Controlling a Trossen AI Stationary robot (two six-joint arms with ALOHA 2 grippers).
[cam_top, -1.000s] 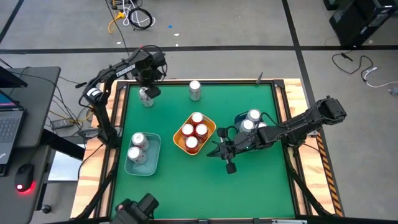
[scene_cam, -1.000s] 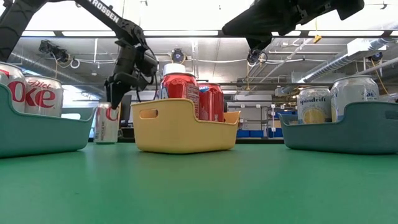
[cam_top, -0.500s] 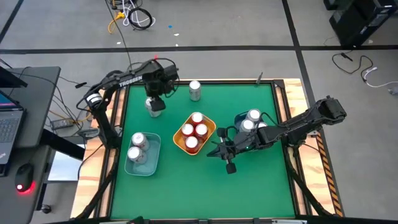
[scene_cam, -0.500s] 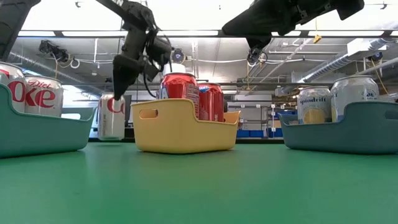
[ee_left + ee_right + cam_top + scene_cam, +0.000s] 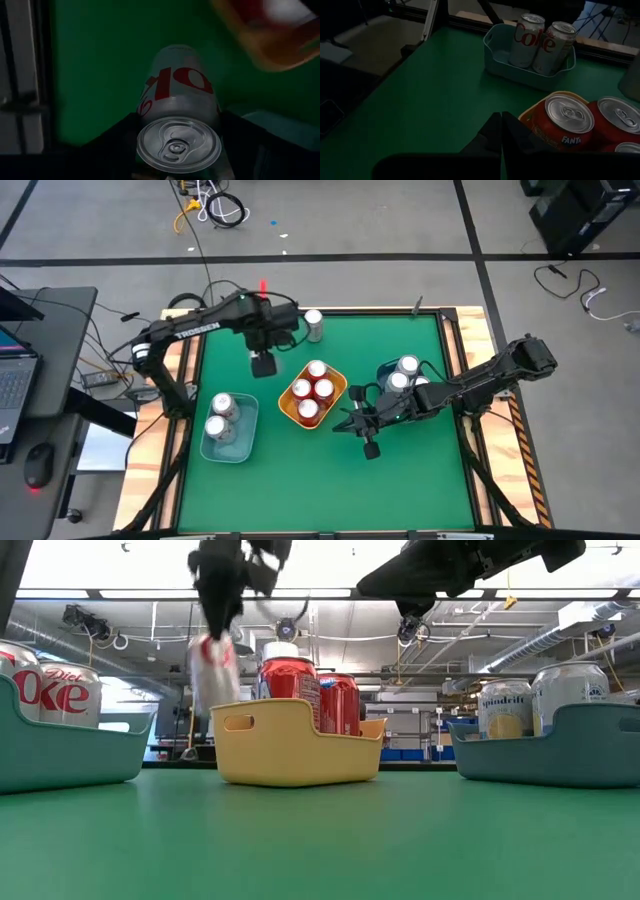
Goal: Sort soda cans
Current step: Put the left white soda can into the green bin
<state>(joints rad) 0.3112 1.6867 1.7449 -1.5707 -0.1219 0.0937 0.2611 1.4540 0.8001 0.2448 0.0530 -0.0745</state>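
A silver Diet Coke can hangs above the green table left of the yellow bin, with my left gripper shut on it from above. In the low view the can is blurred and clear of the table. The yellow bin holds several red cans. Two more silver Coke cans stand in the left blue bin. My right gripper is shut and holds nothing, hovering near the yellow bin's near right side. My left gripper pinches the can's wall just under its top rim between two fingers, one on each side. The fingers point down from above. The can hangs about upright below them, top up, clear of the table.
One can stands alone at the table's far edge. The right blue bin holds pale cans. Bare green table lies along the near edge. A desk with a laptop stands off the table's left side.
My left gripper has lifted the silver can off the table's far left corner and carried it up, toward the right and near edges, close to the yellow bin. The can stays about upright and now hangs clear of the table.
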